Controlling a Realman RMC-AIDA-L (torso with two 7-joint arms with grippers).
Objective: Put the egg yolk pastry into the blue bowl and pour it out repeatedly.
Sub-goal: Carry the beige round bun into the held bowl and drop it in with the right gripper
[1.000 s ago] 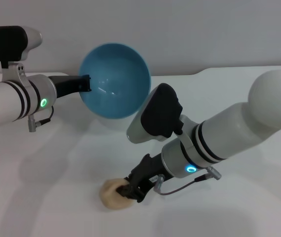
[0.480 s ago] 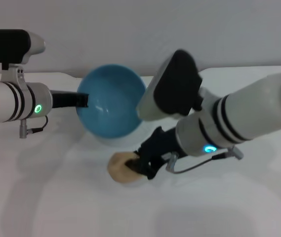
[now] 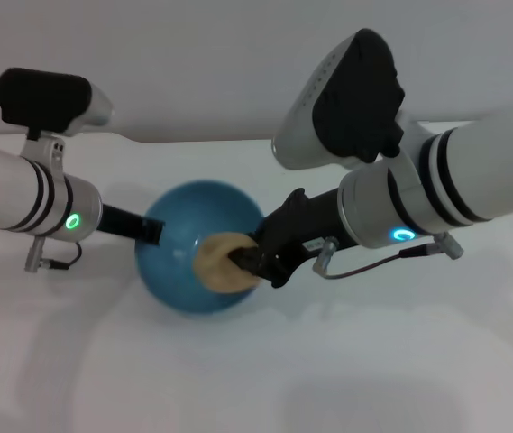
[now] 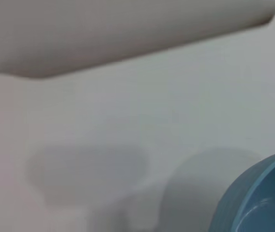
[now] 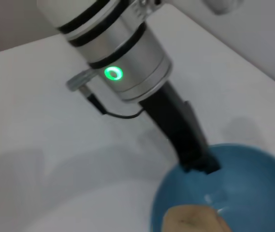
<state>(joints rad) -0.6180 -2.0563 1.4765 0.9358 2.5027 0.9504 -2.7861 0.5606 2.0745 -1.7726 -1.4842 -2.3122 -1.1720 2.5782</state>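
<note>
Step in hand: loading. My right gripper [image 3: 242, 262] is clamped on the egg yolk pastry [image 3: 218, 264] and holds it over the mouth of the blue bowl [image 3: 184, 271], just inside the rim on the side nearest my right arm. Pastry is not released yet; I can't tell whether it touches the bowl's inner wall or hangs free above it.

My left gripper [image 3: 151, 230] pinches the bowl's rim on the side opposite the pastry. The right wrist view shows its black finger [image 5: 195, 154] hooked over the rim, so it's closed on the bowl. The bowl looks slightly tipped towards the head camera. Whether its base sits on the white table [image 3: 400, 361] or is lifted off it, I can't tell.

Next move, as I judge it: open the right jaws, let the pastry drop to the bottom, then pull the right arm back clear of the rim before the left arm tilts to pour. Risk: the pastry may stick to the pads, or the fingers may clip the rim on the way out.

Pastry: pale tan, matte, roundish lump, much smaller than the bowl. Looks soft, so it probably dents easily. Bowl: glossy light blue, deep, plain inside.
</note>
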